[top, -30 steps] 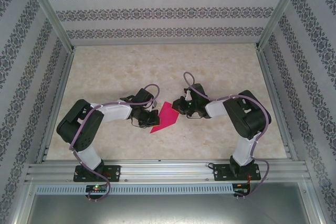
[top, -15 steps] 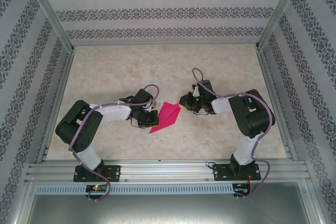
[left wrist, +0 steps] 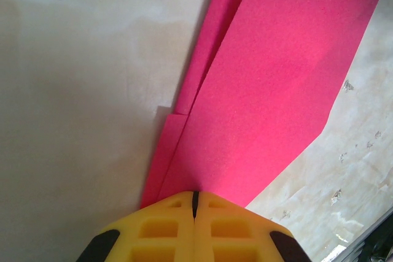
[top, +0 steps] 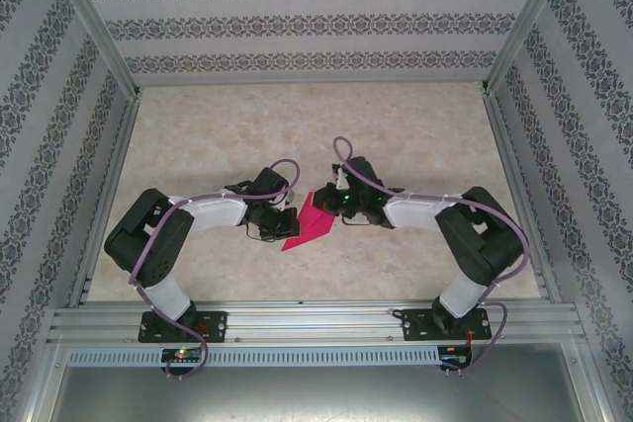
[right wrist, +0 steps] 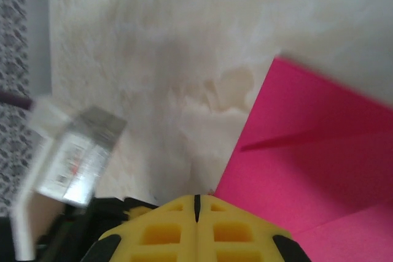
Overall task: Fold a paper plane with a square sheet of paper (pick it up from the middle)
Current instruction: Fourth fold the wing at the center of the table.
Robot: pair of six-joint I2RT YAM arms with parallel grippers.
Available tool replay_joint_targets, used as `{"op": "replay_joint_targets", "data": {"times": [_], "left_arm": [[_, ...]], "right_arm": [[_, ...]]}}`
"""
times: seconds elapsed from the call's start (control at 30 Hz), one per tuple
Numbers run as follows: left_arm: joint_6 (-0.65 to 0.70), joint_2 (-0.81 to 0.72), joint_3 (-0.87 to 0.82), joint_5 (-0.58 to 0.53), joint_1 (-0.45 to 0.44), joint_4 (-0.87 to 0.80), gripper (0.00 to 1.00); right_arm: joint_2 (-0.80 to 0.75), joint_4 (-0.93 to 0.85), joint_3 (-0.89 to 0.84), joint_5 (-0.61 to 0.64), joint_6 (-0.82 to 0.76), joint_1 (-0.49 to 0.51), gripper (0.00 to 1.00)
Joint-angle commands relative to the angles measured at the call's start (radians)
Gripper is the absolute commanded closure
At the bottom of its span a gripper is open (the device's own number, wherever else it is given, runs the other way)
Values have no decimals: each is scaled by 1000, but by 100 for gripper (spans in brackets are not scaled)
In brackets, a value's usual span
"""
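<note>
The magenta sheet of paper point(top: 309, 226), partly folded into a pointed shape, is seen lying flat on the worktop point(top: 415, 135), midway between the left and right edges and somewhat closer to the near edge. The left gripper point(top: 284, 222) is set at the sheet's left side, the right gripper point(top: 332, 203) at its far right corner. In the left wrist view the yellow fingertips of the left gripper point(left wrist: 194, 204) are pressed together, with the layered paper point(left wrist: 270, 84) spreading out from under them. In the right wrist view the right gripper point(right wrist: 196, 204) is likewise closed tip to tip, at the edge of the creased sheet point(right wrist: 319, 151).
</note>
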Motion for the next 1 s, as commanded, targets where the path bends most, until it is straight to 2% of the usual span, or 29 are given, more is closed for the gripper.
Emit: {"op": "replay_joint_targets", "data": {"times": [0.0, 0.3, 0.7, 0.97], "left_arm": [[26, 32, -42, -87, 15, -136, 97], [27, 32, -43, -86, 15, -138, 97], [28, 37, -40, -84, 15, -141, 97], [29, 41, -38, -80, 15, -140, 97]], "right_arm": [[65, 56, -16, 42, 49, 27, 100], [142, 80, -77, 108, 25, -35, 100], [159, 95, -67, 54, -43, -206, 100], [136, 107, -67, 50, -81, -236, 100]]}}
